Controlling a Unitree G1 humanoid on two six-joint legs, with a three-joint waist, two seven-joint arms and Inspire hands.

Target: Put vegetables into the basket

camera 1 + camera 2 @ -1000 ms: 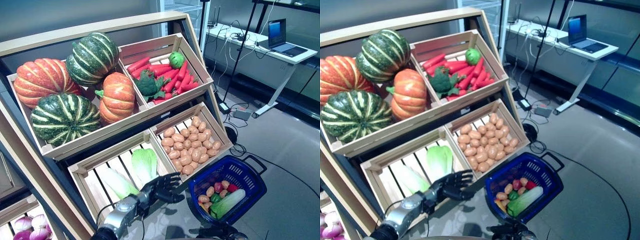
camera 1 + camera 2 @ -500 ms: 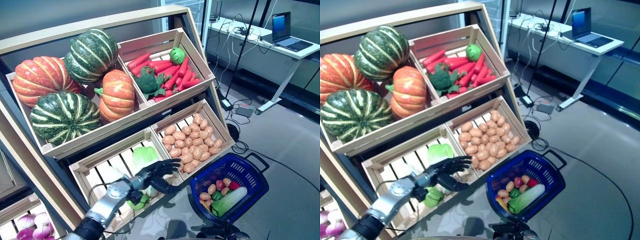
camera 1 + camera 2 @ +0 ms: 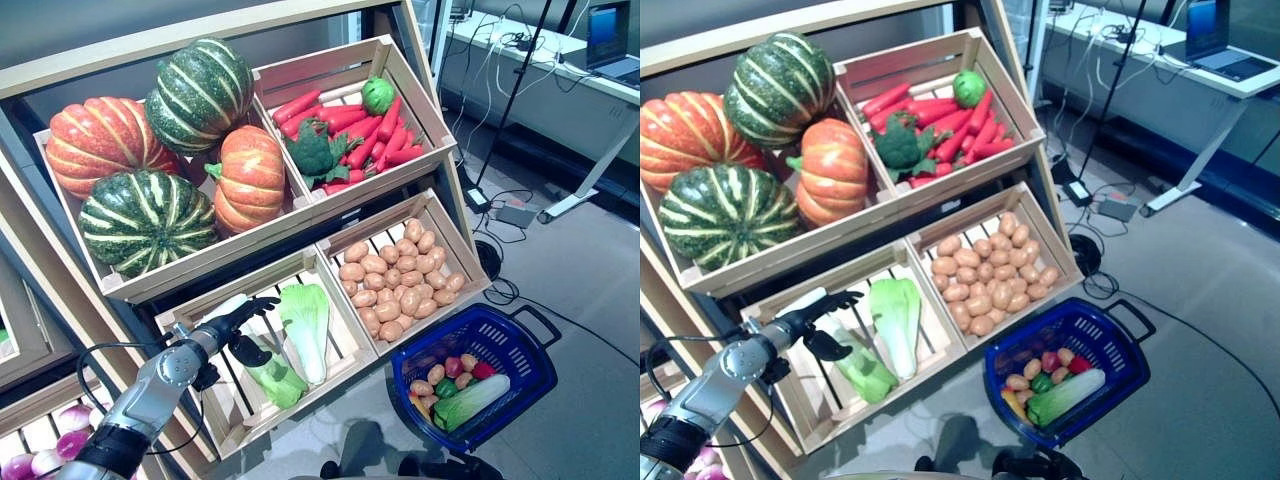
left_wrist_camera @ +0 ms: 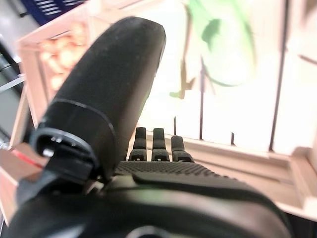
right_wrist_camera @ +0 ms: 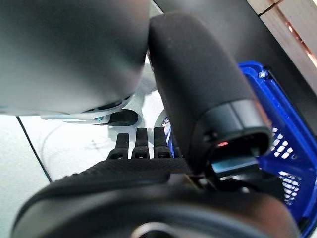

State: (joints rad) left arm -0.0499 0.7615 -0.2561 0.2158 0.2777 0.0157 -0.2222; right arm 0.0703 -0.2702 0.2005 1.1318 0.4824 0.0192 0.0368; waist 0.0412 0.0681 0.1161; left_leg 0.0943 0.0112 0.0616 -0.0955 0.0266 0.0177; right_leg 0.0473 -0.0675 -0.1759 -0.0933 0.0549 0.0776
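Left hand (image 3: pixel 235 318) spread wide, holding nothing, above pale cabbage (image 3: pixel 268 367) just below fingertips, basket (image 3: pixel 520 345) well apart to its right; risks a shallow closure sliding off smooth leaves, dropping it short.

In the left wrist view, the cabbage (image 4: pixel 223 44) at the upper right is a washed-out green blur, and the potatoes (image 4: pixel 59 49) at the upper left are only pale smudges. The left hand (image 4: pixel 153 148) shows just short finger stubs past its bulk. In the right wrist view, the thumb of the right hand (image 5: pixel 198 94) covers much of the blue basket (image 5: pixel 292 148), whose contents are out of sight.
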